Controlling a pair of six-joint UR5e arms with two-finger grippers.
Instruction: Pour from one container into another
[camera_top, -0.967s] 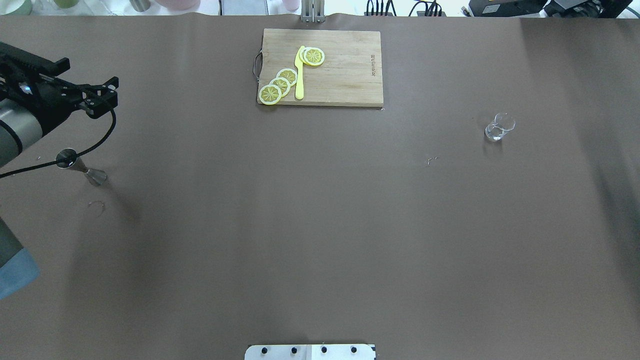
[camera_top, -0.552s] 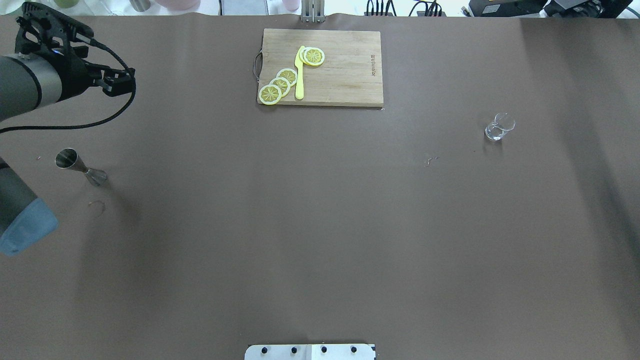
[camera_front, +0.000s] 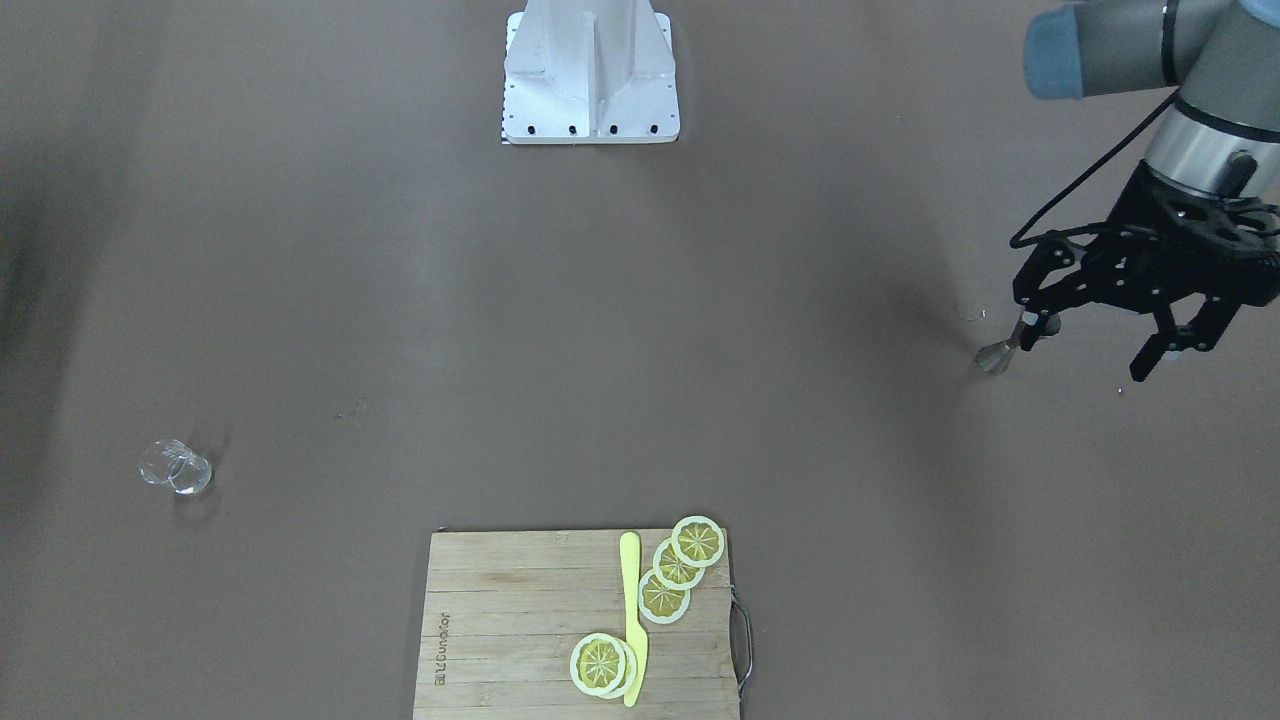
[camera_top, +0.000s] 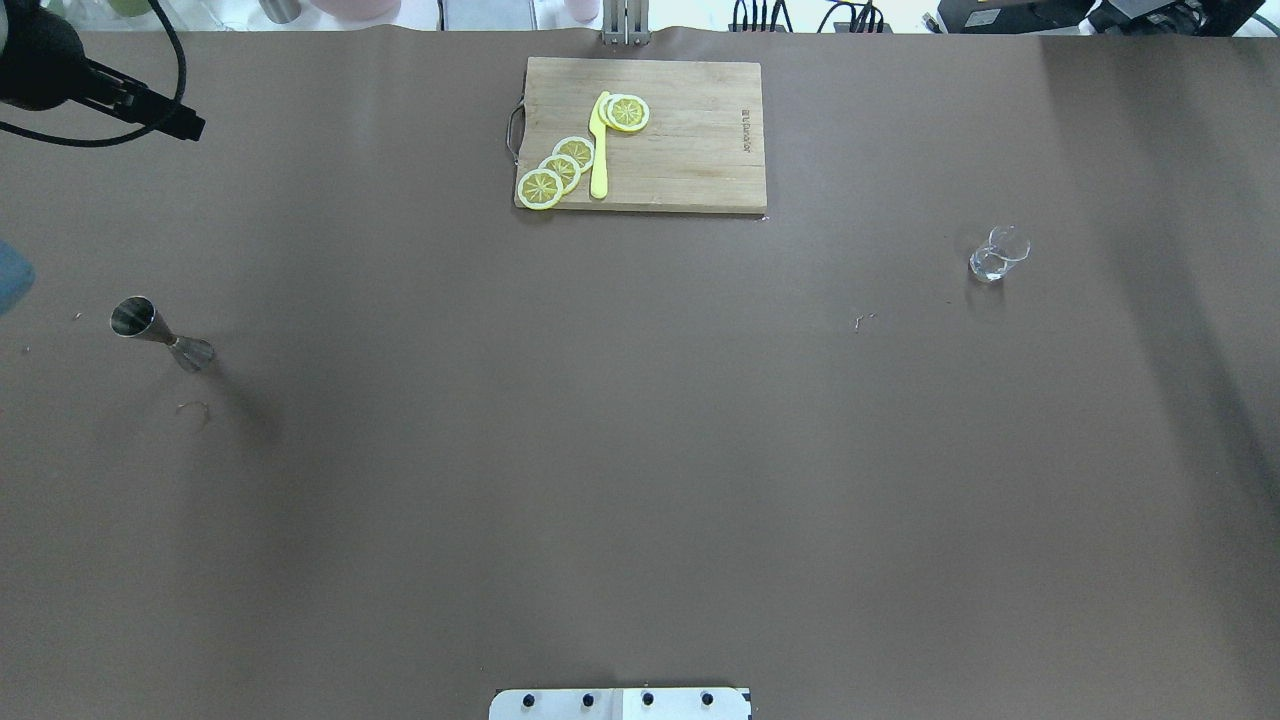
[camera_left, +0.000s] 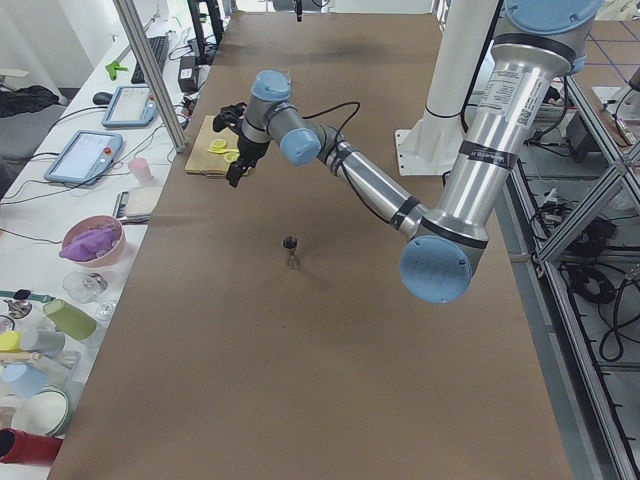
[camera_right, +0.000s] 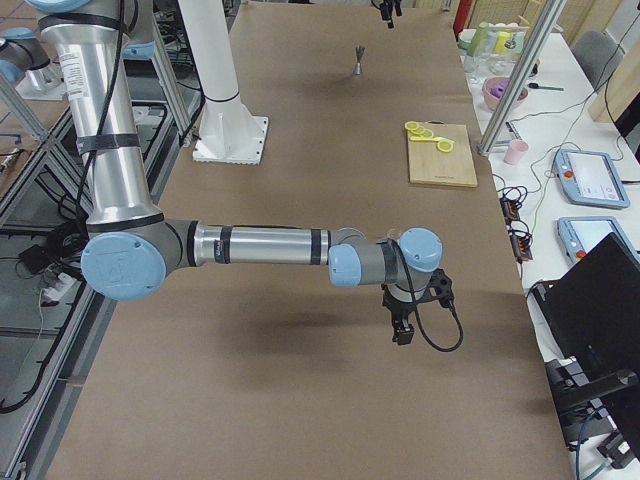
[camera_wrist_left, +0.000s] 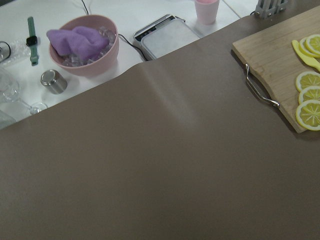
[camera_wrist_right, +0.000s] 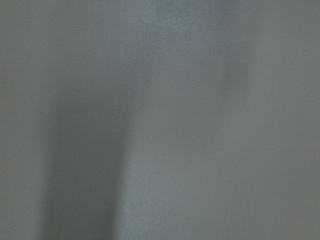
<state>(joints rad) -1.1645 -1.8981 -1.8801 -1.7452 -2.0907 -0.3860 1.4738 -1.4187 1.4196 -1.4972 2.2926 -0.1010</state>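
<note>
on the brown table (camera_top: 640, 450): 1 jigger (camera_top: 160, 335), 1 glass cup (camera_top: 998, 253), 1 wooden cutting board (camera_top: 680, 140), 1 yellow plastic knife (camera_top: 599, 150), and what looks like 5 lemon slices (camera_top: 560, 170). 3 slices overlap in a row and 2 are stacked by the knife tip. 2 arms, 1 gripper each.

jigger: small silver-grey metal, hourglass shape, 2 cones joined at a thin waist, shiny inside the top cone. it stands upright on one cone w/ the other cone's mouth up. long axis is vertical, clearest in the left side view (camera_left: 290, 248). it sits at the robot's left end of the table, on bare paper, nothing touching it. whether anything is in it: can't tell.

glass cup: short, clear, thick base, upright at the robot's right end, well apart from the jigger, w/ the board between them at the far edge. contents can't be made out.

left gripper (camera_front: 1092, 350): fingers spread wide, holding nothing. it's raised off the table and off toward the far side from the jigger. in the front view one finger only overlaps the jigger's top, no contact.

right gripper (camera_right: 402, 328): seen only from the right and left side views, low over bare table near the robot's right end. can't tell if its fingers are apart or together. its wrist cam is a grey blur.
</note>
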